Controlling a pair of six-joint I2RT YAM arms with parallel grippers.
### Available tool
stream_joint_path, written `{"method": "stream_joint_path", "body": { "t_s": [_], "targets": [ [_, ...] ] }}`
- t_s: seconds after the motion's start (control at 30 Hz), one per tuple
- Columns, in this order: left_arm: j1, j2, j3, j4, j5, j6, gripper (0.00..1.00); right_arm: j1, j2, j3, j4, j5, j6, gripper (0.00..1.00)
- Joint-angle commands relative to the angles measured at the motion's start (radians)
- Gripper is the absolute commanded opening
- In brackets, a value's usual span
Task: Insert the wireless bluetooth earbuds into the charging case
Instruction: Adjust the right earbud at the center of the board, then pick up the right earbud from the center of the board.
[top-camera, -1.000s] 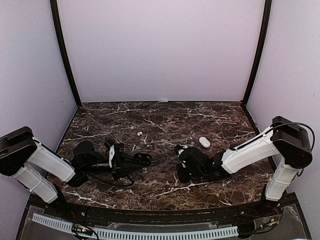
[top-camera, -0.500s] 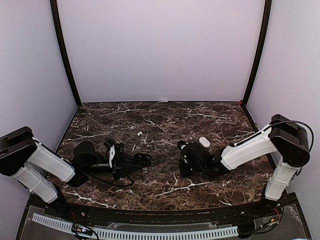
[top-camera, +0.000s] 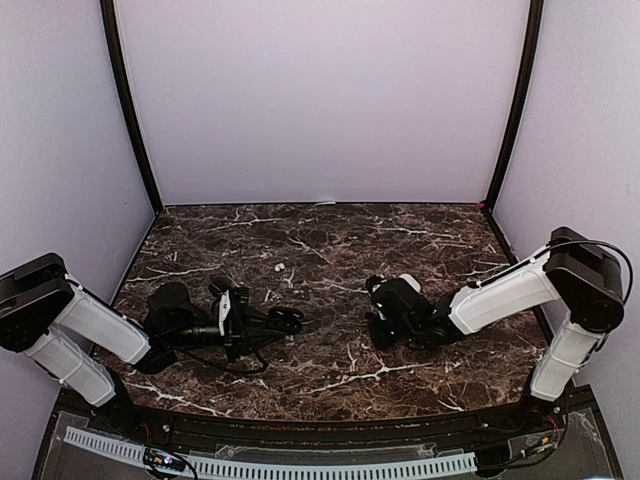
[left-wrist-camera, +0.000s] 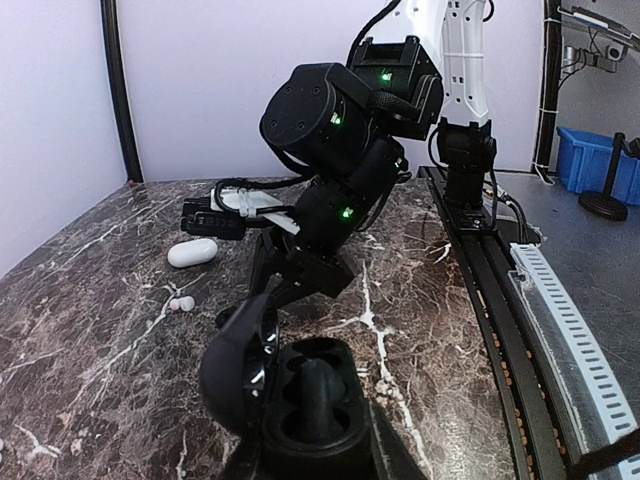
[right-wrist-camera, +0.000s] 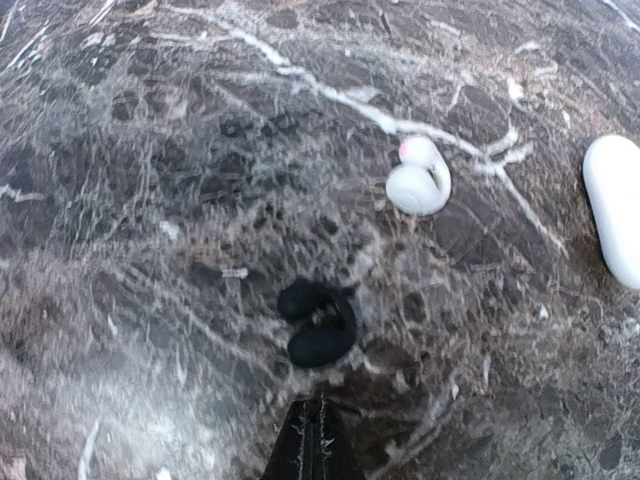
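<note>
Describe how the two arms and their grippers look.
The left arm and right arm have white box-like links between round black joints, with thin black cables looping alongside. The right arm's joints show small green lights. The left gripper is black with a white part; the right gripper tapers to a narrow black ridged tip.

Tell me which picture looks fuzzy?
Right wrist view: dark marble tabletop smears at lower left; tiny white plastic earbud and tiny black plastic earbud look crisp. Top view: evenly lit, sharp. Left wrist view: open black oval charging case looks dim.
</note>
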Motion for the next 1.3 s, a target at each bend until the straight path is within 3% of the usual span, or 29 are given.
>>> {"method": "stream_joint_path", "body": {
  "t_s": [0.0,0.23,0.53,1.27],
  "targets": [
    [-0.003,-0.033,-0.008,0.002,0.0,0.008,0.14,-0.047,-0.094,-0.067,0.021,-0.141,-0.042,0.0],
    [-0.003,-0.042,-0.01,-0.003,0.001,0.01,0.14,-0.18,-0.201,-0.152,0.126,-0.366,-0.024,0.03],
    [-0.003,-0.056,-0.015,-0.009,-0.005,0.011,0.14,-0.314,-0.137,-0.138,0.169,-0.507,-0.034,0.09],
    [-0.002,-0.046,-0.01,-0.015,-0.011,0.018,0.14,-0.34,0.059,-0.046,0.21,-0.635,-0.072,0.14]
  ]
}}
